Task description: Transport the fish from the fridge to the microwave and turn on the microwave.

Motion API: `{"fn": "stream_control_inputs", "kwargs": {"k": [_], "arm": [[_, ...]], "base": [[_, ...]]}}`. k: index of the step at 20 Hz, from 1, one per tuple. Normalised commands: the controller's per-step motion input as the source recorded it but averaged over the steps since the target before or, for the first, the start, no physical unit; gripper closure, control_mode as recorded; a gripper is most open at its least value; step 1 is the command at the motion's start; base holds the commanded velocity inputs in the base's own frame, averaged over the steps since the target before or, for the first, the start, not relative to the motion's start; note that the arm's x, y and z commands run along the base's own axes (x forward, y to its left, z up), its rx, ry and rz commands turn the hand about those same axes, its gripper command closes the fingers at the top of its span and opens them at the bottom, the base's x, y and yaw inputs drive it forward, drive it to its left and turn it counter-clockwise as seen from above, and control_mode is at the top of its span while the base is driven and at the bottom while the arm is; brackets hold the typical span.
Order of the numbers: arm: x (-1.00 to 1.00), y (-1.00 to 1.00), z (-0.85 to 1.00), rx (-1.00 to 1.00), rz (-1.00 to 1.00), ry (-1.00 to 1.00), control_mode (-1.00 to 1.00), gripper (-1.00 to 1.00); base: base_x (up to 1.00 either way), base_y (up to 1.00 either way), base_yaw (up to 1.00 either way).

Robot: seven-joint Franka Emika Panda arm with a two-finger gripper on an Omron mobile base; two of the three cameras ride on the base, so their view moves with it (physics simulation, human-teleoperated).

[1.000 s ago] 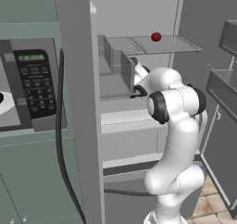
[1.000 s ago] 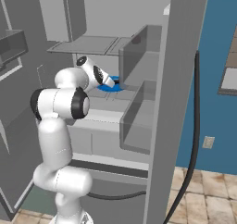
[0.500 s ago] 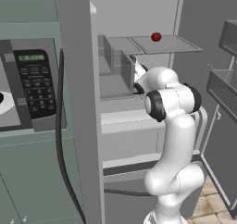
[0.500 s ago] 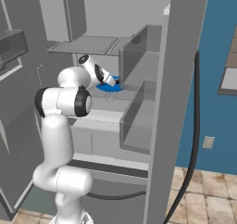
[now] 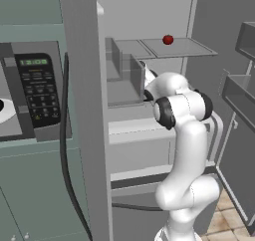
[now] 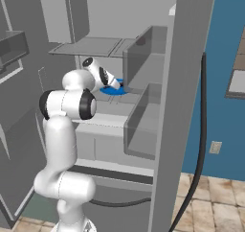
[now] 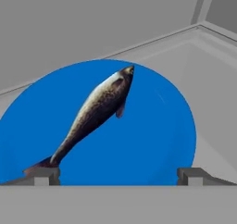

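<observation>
Your gripper (image 7: 118, 174) hangs with jaws spread wide, holding nothing, over the fish (image 7: 92, 114) lying diagonally on a blue plate (image 7: 157, 140) on a fridge (image 6: 186, 82) shelf. Shelf walls crowd the plate's far side. A clear bin (image 6: 143, 58) stands beside the arm; the microwave (image 5: 35, 93) sits beyond the fridge wall.

Gripper (image 7: 118, 174) is sitting jaws wide over the blue plate (image 7: 152, 140); nothing is lying between the tips and the fish (image 7: 95, 112). Fridge (image 6: 186, 58) shelf walls are crowding behind the plate; a clear bin (image 6: 143, 58) is flanking it.
</observation>
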Motion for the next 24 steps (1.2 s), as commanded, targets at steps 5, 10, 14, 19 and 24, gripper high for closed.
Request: {"fn": "stream_control_inputs", "kwargs": {"k": [5, 10, 14, 19, 24], "arm": [[0.19, -0.01, 0.00, 0.00, 0.00, 0.00, -1.00, -1.00], [0.22, -0.01, 0.00, 0.00, 0.00, 0.00, -1.00, -1.00], [0.23, -0.01, -0.02, 0.00, 0.00, 0.00, -1.00, -1.00], [0.22, -0.04, -0.05, 0.00, 0.00, 0.00, -1.00, -1.00], [0.19, -0.02, -0.02, 0.00, 0.00, 0.01, -1.00, -1.00]], "base": [[0.00, 0.00, 0.00], [0.00, 0.00, 0.00], [0.00, 0.00, 0.00], [0.00, 0.00, 0.00], [0.00, 0.00, 0.00]]}}
